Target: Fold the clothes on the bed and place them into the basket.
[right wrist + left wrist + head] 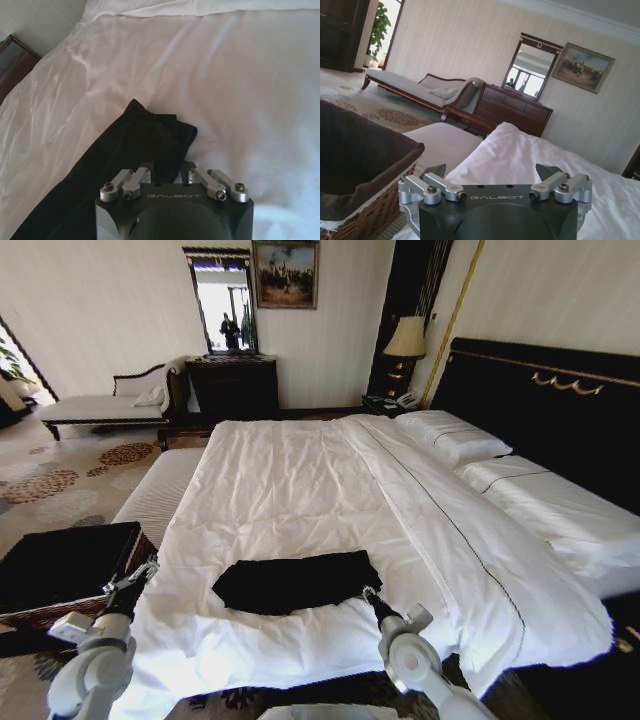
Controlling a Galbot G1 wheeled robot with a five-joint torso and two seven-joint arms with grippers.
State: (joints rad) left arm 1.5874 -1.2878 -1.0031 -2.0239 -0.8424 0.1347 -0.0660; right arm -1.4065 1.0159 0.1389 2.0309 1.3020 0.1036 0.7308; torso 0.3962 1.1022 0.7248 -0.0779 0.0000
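Observation:
The clothes, a black T-shirt folded into a long band, lie on the white duvet near the foot of the bed. My right gripper is at the band's right end. In the right wrist view its fingers stand close together on the edge of the black clothes. My left gripper hovers at the bed's left edge, between the clothes and the basket, its fingers spread wide with nothing between them. The dark wicker basket stands on the striped bench just left of the bed.
A cream striped bench runs along the bed's left side under the basket. A chaise longue and a dark dresser with a mirror stand at the far wall. Pillows and the black headboard lie to the right.

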